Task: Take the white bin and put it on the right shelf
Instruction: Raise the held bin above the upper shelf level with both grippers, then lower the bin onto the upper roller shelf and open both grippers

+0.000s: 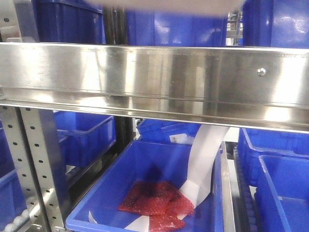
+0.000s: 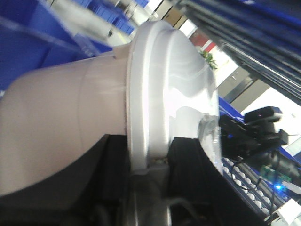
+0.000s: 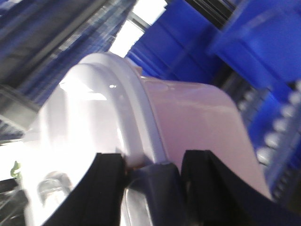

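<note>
Bins of blue plastic (image 1: 159,26) crowd the level behind the broad steel front rail of the right shelf (image 1: 154,77), which spans the front view and blocks most of what lies beyond. Under the rail an open blue bin (image 1: 145,154) holds red packets (image 1: 154,200) and a white paper strip (image 1: 205,159) that curls up over its back wall. A perforated upright (image 1: 41,159) stands at the left. The white bin (image 2: 164,89) hangs between the two arms. The left gripper (image 2: 148,157) pinches the lid's rim between its black fingers (image 2: 113,165), and the right gripper (image 3: 150,162) clamps the rim at the opposite end the same way. A dark camera unit (image 2: 263,114) shows past the lid in the left wrist view. From the front, only a blurred pale strip at the top edge, above the rail, shows of the bin. Whether its base touches the shelf cannot be told. Both wrist views are soft with blur and cut off the bin's far ends.
</note>
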Controlling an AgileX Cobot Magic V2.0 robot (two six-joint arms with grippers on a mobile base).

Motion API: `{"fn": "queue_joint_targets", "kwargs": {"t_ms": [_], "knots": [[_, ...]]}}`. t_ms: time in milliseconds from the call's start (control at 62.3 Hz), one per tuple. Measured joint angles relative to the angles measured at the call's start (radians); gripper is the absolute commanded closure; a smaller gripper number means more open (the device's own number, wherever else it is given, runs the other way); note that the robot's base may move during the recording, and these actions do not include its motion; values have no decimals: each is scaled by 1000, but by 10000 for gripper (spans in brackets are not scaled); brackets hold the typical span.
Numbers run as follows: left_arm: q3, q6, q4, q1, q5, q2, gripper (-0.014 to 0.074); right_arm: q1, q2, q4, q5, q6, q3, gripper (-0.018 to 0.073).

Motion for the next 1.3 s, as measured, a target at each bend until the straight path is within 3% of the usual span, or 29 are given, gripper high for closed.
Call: {"fn": "queue_joint_targets", "kwargs": {"t_ms": [177,273,369,449,514,610,835,1043,1300], "knots": [[2,0,-11,-1,-4,87,697,3,59,-2,0,-26,0,498],[2,17,-15,-2,-19,113,613,7,81,-2,2,-41,0,455],[2,44,-18,-6,-37,126,449,7,100,-2,12,-51,0,263],[0,80,3,-10,-59,136,251,10,115,0,40,-59,0,25],[0,109,20,-14,-69,147,158,20,115,2,75,-67,-2,-94],[0,128,33,-22,-77,151,76,32,115,8,109,-108,-7,-75],[-4,196,33,-26,-81,151,69,34,115,6,118,-167,-9,-75],[-12,251,44,-28,-97,151,70,16,115,-114,83,-174,-59,-75],[-104,263,245,-10,-109,151,70,-31,106,-305,72,-174,-180,-75]]}}
